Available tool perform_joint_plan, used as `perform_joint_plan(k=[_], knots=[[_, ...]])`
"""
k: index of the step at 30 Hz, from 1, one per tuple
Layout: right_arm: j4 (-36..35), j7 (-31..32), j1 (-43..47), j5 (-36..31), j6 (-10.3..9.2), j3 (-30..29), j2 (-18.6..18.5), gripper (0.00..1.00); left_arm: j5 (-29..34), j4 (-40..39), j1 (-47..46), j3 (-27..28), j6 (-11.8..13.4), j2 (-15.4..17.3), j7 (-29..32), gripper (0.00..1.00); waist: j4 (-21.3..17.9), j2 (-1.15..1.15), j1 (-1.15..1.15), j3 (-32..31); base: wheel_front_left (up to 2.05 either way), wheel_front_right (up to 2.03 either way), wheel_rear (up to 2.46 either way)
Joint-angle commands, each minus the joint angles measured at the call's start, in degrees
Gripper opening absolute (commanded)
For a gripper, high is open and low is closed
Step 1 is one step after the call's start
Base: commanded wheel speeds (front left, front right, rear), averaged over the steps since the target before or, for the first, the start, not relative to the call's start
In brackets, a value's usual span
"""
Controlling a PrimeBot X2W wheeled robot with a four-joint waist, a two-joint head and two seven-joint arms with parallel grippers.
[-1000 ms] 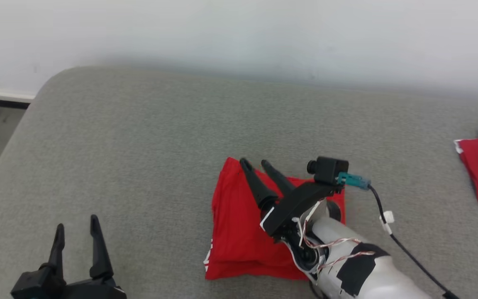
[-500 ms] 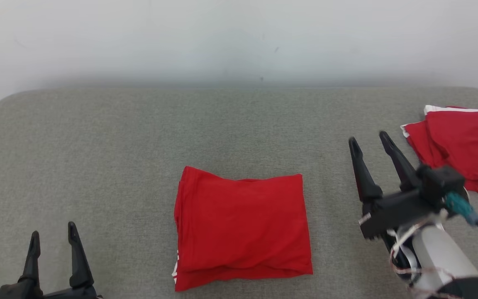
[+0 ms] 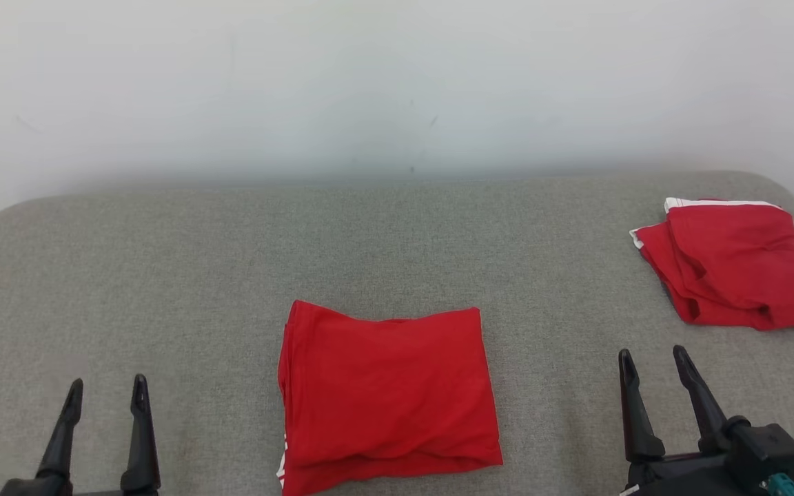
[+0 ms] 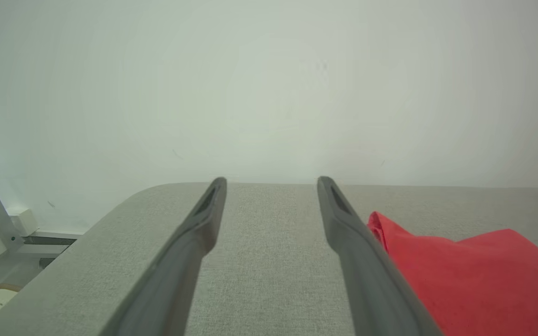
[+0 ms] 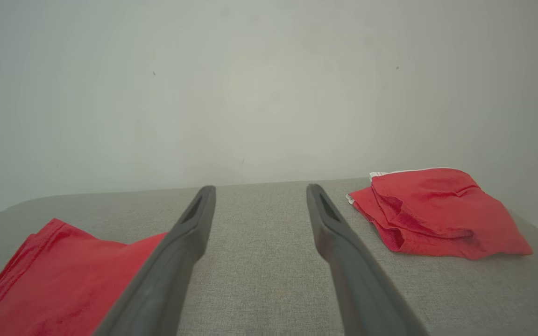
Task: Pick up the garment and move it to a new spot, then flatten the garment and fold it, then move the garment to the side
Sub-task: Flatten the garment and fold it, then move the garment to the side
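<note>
The folded red cloth garment (image 3: 387,393) lies flat in the middle of the soft grey tabletop (image 3: 163,262). Our left jaws and right jaws hover above the table on each side of it, wide open, holding nothing. We think the folding is done, so moving it to the side comes next. We must pinch all its layers together, or the fold may fall open. Another folded red garment with white trim (image 3: 731,269) sits at the far right.

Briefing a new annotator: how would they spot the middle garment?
On the grey padded surface, look front centre, between the left gripper and right gripper. The garment there is a neat red rectangle; the red pile far right is rumpled.
</note>
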Motion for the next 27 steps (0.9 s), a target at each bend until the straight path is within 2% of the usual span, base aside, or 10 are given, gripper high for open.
perform_joint_plan(k=[1, 5, 10, 17, 27], knots=[[-0.6, 0.14, 0.63, -0.11, -0.09, -0.19, 0.28, 1.0, -0.78, -0.7, 0.56, 0.15, -0.36, 0.4, -0.32, 1.0, -0.12, 0.0, 0.01, -0.35, 0.0, 0.0, 0.0], [-1.93, 0.83, 2.14, -0.08, -0.09, -0.52, 0.99, 1.0, -1.74, -1.44, 1.81, -0.69, -1.78, 2.89, -0.29, 1.0, 0.17, 0.0, 0.01, -0.67, 0.0, 0.0, 0.0], [-1.96, 1.41, 2.98, 0.16, -0.09, -0.93, 1.2, 1.0, -3.27, -1.35, 2.31, 0.36, -2.17, 5.19, 0.07, 1.0, 0.99, 0.0, 0.01, -1.37, 0.0, 0.0, 0.0], [-1.28, 3.22, 2.95, 1.94, -0.09, 0.33, 1.31, 1.0, -5.48, -0.66, 3.57, 1.94, -1.44, 4.26, -0.35, 1.0, 1.5, 0.0, 0.01, -1.86, 0.0, 0.0, 0.0], [-0.8, 4.32, 3.02, 2.54, -0.09, 0.31, 1.33, 1.0, -2.63, 1.2, 4.2, -0.29, 0.07, 5.41, 2.4, 1.0, 1.55, 0.0, 0.01, -1.64, 0.0, 0.0, 0.0]])
